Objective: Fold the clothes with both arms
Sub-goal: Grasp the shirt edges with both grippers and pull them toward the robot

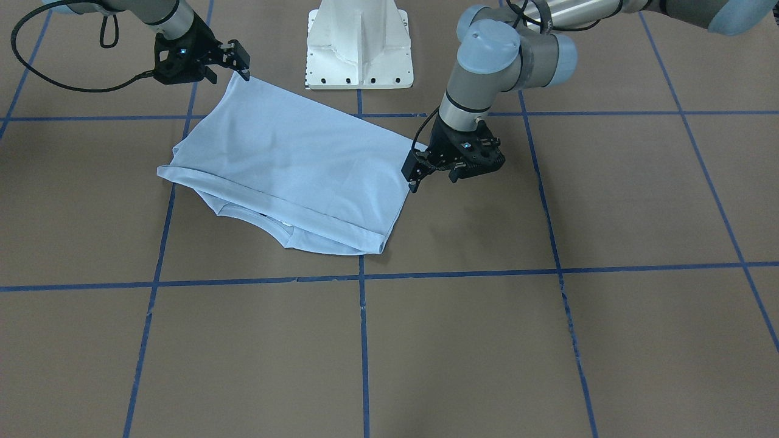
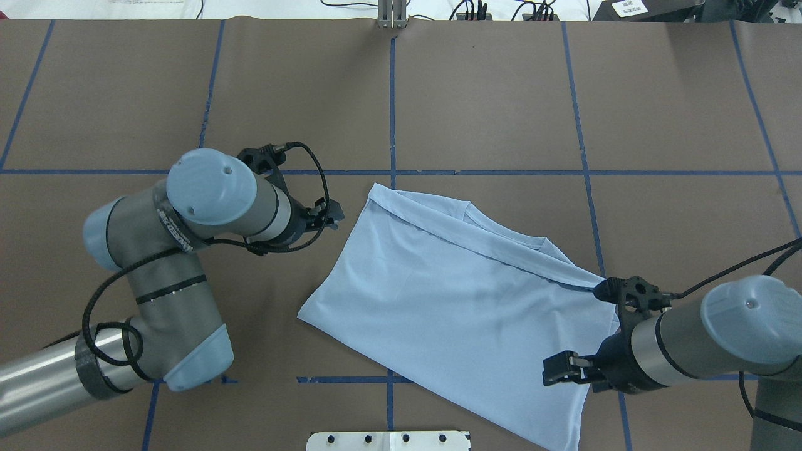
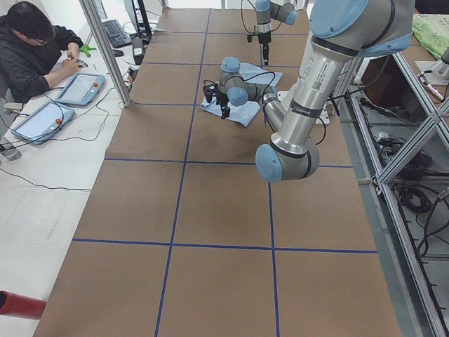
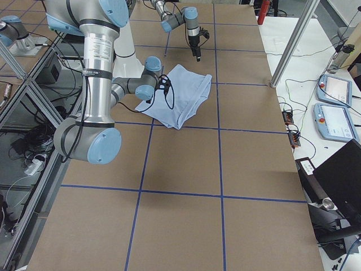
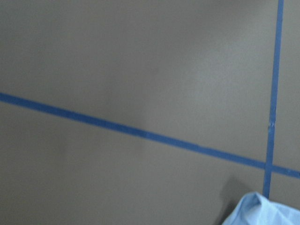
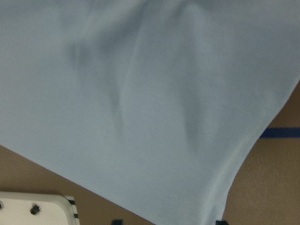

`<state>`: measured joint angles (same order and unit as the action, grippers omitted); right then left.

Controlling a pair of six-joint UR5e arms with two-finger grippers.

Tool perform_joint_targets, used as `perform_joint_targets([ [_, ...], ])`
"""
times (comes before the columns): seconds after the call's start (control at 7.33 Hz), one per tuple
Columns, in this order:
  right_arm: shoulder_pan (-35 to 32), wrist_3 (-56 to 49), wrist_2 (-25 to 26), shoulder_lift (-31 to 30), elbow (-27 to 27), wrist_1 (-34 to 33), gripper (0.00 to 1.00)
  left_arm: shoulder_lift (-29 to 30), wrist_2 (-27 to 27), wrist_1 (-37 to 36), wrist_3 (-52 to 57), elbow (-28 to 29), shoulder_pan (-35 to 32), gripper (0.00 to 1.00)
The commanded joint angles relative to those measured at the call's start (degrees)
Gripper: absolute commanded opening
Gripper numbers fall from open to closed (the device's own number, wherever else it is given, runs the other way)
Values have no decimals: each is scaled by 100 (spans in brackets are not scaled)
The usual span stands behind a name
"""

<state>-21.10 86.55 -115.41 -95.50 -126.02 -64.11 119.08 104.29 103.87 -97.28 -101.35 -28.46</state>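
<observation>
The pale blue T-shirt (image 1: 298,164) lies folded over on the brown table, its neck edge showing under the fold (image 2: 495,222). The chest print is hidden. My right gripper (image 1: 230,74) is open just over the shirt's corner nearest the base; in the overhead view the gripper (image 2: 576,379) hangs above that side. The right wrist view is filled by cloth (image 6: 140,103), with two fingertips set wide apart at its bottom edge. My left gripper (image 1: 433,181) looks open, beside the opposite edge and off the cloth (image 2: 326,219). The left wrist view shows only a shirt tip (image 5: 262,211).
The white pedestal base (image 1: 359,42) stands just behind the shirt. Blue tape lines (image 1: 363,340) grid the table. An operator (image 3: 31,49) sits with tablets (image 3: 77,88) beyond the table's far side; more tablets and cables (image 4: 335,101) lie there.
</observation>
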Motion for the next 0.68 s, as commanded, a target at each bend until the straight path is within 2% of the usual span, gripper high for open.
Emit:
perform_joint_targets([
  [0.0,-421,-6,36,154,77,3,100,-183,-171,1,-1098,-51,585,96],
  [0.41,-483,-24,97,400,297,-5,100,-280,-199,-130,-1354,-69,719,91],
  [0.55,-474,-24,97,409,297,-5,100,-280,-199,-131,-1451,-60,719,83],
])
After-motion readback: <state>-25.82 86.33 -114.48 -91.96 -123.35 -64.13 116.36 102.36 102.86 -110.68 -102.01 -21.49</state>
